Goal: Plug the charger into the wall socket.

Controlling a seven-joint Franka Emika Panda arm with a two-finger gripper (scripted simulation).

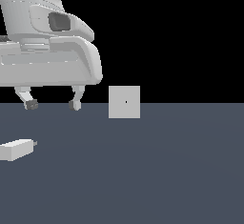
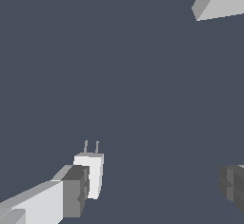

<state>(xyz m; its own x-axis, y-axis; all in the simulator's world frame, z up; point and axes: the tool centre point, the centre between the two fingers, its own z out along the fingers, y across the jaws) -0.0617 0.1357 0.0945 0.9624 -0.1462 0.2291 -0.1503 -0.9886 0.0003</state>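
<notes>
Flat slate-grey floor [image 1: 167, 170] under a black backdrop. Far out at the exterior view's left, lying flat: the charger [image 1: 15, 150], prongs aimed right. Looks light, rigid, smooth-sided, so best pinched across the narrow body, clear of the thin prongs. Above it, hovering with jaws spread wide and empty: the gripper [image 1: 52, 105]. Further right, standing upright: the wall socket [image 1: 124, 102], well apart from the charger.

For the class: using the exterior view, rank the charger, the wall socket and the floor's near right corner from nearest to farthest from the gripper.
From the gripper, jaws apart:
1. Charger, lying below it, toward the view's left.
2. Wall socket, upright, toward the view's right.
3. Floor's near right corner, farthest.
</notes>
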